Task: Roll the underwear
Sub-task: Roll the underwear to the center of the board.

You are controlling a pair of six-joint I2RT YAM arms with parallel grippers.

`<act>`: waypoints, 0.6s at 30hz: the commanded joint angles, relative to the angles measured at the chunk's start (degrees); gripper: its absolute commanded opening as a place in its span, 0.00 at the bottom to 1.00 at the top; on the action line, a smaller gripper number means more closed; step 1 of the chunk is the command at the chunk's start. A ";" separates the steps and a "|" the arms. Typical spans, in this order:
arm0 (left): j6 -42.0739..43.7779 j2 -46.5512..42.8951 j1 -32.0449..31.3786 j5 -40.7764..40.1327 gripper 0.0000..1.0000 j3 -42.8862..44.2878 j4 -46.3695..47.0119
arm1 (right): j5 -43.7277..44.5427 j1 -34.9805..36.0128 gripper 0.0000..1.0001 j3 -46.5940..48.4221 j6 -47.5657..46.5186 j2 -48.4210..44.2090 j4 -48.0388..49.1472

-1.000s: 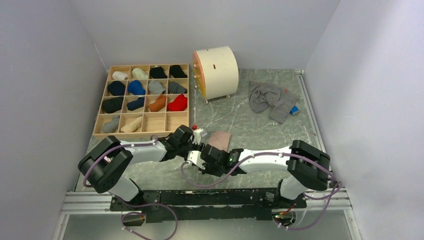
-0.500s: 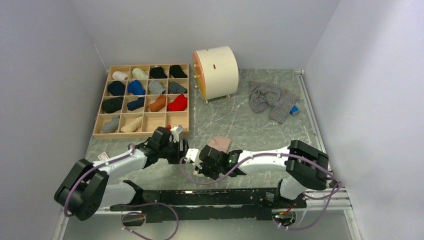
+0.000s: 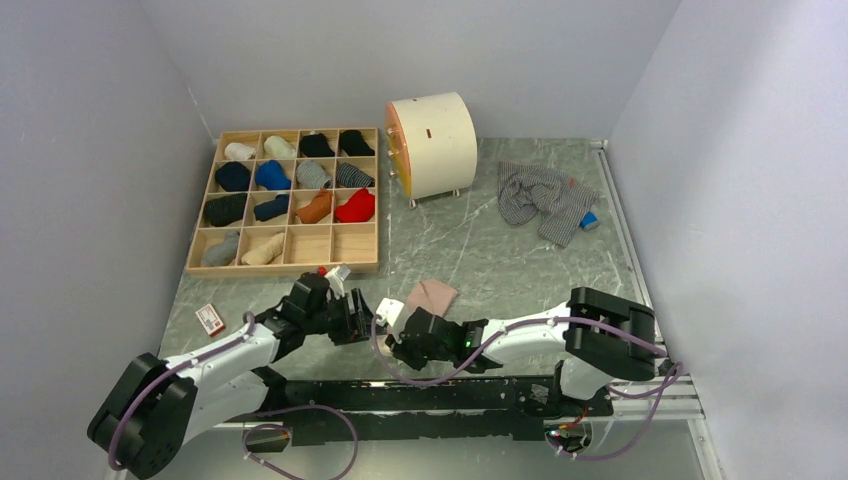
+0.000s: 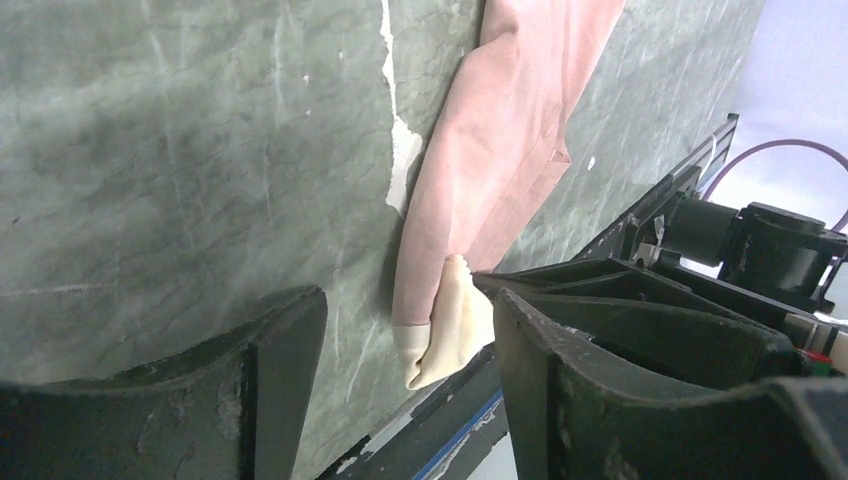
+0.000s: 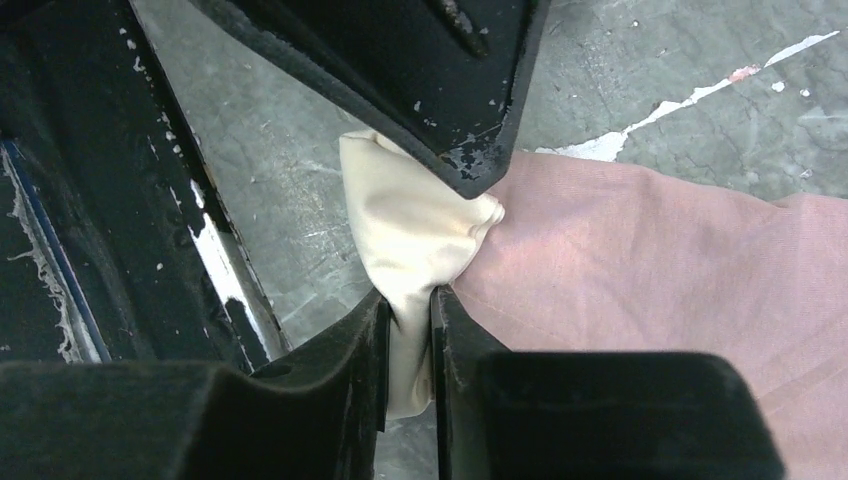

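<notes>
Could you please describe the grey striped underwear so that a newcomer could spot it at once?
Start at the big cream drum at the back of the table and look right, toward the far right corner. The grey striped underwear lies there in a crumpled heap, a small blue block beside its right edge. Unlike the pink underwear near the front, it is striped and bunched up.

Centre: open table point(image 3: 500, 250) between drum point(image 3: 432, 145) and pink underwear point(image 3: 430, 296).
Far left: tray point(image 3: 285, 268) of rolled underwear.
Far right: grey underwear point(image 3: 540, 200), blue block point(image 3: 589, 221).
</notes>
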 commanded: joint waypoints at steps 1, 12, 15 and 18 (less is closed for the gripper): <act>-4.75 -1.56 -0.01 -3.70 0.69 -3.44 -5.11 | 0.94 0.53 0.23 -2.42 2.47 2.97 -0.71; -5.93 2.94 -2.50 -4.92 0.51 -3.44 -4.25 | 2.51 1.62 0.34 -2.36 0.59 4.57 0.17; -4.03 4.52 -2.59 -6.90 0.32 -2.18 -6.66 | 3.40 2.32 0.45 -1.93 -0.62 3.97 0.14; -2.70 4.73 -2.66 -8.34 0.22 -0.81 -8.08 | 4.23 4.35 0.56 -1.61 -3.23 2.19 0.07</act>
